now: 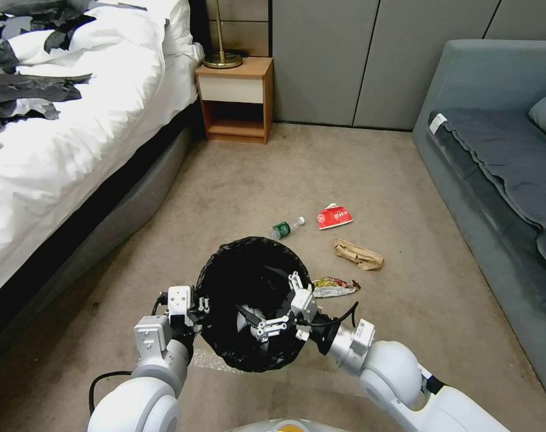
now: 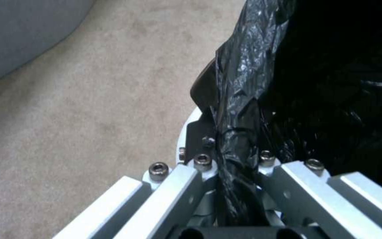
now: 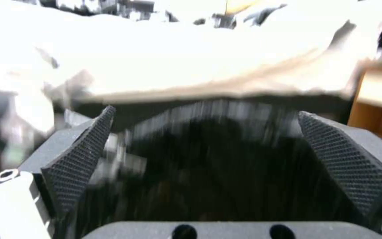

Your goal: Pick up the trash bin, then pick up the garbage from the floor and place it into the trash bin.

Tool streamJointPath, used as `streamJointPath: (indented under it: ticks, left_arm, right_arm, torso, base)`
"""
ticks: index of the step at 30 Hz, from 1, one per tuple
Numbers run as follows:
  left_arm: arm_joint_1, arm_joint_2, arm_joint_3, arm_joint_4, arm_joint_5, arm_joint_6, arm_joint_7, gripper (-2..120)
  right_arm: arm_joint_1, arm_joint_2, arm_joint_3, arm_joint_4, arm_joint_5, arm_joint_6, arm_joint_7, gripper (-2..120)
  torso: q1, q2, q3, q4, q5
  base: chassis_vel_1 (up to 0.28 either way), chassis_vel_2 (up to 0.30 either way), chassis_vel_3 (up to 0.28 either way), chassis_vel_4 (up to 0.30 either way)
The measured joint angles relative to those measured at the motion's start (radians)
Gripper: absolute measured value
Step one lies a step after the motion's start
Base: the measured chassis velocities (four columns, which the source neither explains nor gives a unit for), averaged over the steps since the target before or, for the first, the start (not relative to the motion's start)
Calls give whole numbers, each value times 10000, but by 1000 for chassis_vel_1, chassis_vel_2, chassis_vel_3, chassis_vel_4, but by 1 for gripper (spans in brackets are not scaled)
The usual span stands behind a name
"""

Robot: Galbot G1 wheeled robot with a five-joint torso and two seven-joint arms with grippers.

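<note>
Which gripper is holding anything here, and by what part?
The left gripper clamps the trash bin by its bag-lined rim. The right gripper, open over the bin's mouth, holds nothing.

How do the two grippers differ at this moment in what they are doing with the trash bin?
The left gripper is shut on the trash bin, pinching its bag-lined rim; the right gripper is open and holds nothing. The left gripper sits at the bin's left edge, outside the opening; the right gripper reaches over the opening from the right. Both are at the bin.
</note>
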Motion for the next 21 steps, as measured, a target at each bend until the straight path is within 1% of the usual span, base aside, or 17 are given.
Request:
streamJointPath:
  ticks: [2, 3, 4, 5, 6, 7, 8, 10, 11, 13, 14, 15, 16, 17, 18, 21]
  left_arm:
    - [38, 12, -1, 39, 52, -4, 2, 0]
    - [38, 12, -1, 39, 52, -4, 2, 0]
    - [71, 21, -3, 50, 75, -7, 3, 0]
    - [134, 43, -18, 62, 95, -17, 8, 0]
    - [144, 50, -25, 63, 99, -19, 11, 0]
    - [144, 50, -25, 63, 99, -19, 11, 0]
    - [152, 65, -55, 64, 100, -26, 14, 0]
    - [142, 72, -153, 64, 99, -37, 18, 0]
    - [142, 72, -153, 64, 99, -37, 18, 0]
    - [144, 75, -242, 69, 100, -57, 18, 0]
    - [144, 75, -242, 69, 100, -57, 18, 0]
    - [139, 80, -290, 70, 97, -74, 20, 0]
    - [131, 85, -311, 70, 97, -79, 19, 0]
    - [120, 95, -347, 68, 85, -90, 19, 0]
    - [120, 95, -347, 68, 85, -90, 19, 0]
    - [107, 114, -376, 47, 46, -95, 20, 0]
  right_arm:
    - [-92, -33, 206, 520, 216, -99, 227, 100]
    - [-92, -33, 206, 520, 216, -99, 227, 100]
    - [-150, -41, 329, 779, 336, -163, 357, 100]
    - [-291, -46, 696, 1360, 537, -254, 631, 100]
    - [-371, -41, 880, 1596, 573, -275, 732, 100]
    - [-371, -41, 880, 1596, 573, -275, 732, 100]
    - [-580, -12, 1302, 2039, 598, -319, 963, 100]
    - [-1327, 187, 2534, 3004, 474, -469, 1923, 100]
    - [-1327, 187, 2534, 3004, 474, -469, 1923, 100]
    - [-2149, 534, 3553, 3538, 11, -482, 2699, 100]
    - [-2149, 534, 3553, 3538, 11, -482, 2699, 100]
    - [-2820, 925, 4054, 3724, -306, -356, 3109, 100]
    - [-3185, 1152, 4234, 3761, -428, -212, 3254, 100]
    - [-3815, 1554, 4469, 3751, -679, 151, 3388, 100]
    - [-3815, 1554, 4469, 3751, -679, 151, 3388, 100]
    - [-4421, 2015, 4673, 3601, -1119, 546, 3448, 100]
  torso:
    - [0, 0, 0, -1, -2]
    - [0, 0, 0, -1, -2]
    - [0, 0, 0, 0, -2]
    - [0, 0, 0, 0, -2]
    - [-1, 0, 0, 2, -2]
    - [-1, 0, 0, 2, -2]
    - [0, 0, 0, 0, -2]
    - [-1, 0, 0, 1, -1]
    - [-1, 0, 0, 1, -1]
    - [0, 0, 0, 0, -1]
    - [0, 0, 0, 0, -1]
    - [-1, 0, 0, 0, -1]
    - [-1, 0, 0, -1, -1]
    - [0, 0, -1, -5, 0]
    - [0, 0, -1, -5, 0]
    - [-1, 1, -1, -3, -3]
  base:
    - [0, 0, 0, 0]
    - [0, 0, 0, 0]
    - [0, 0, 0, 0]
    - [0, 0, 0, 0]
    - [0, 0, 0, 0]
    - [0, 0, 0, 0]
    - [0, 0, 0, 0]
    - [0, 0, 0, 0]
    - [0, 0, 0, 0]
    - [0, 0, 0, 0]
    - [0, 0, 0, 0]
    - [0, 0, 0, 0]
    - [0, 0, 0, 0]
    - [0, 0, 0, 0]
    - [0, 0, 0, 0]
    - [0, 0, 0, 0]
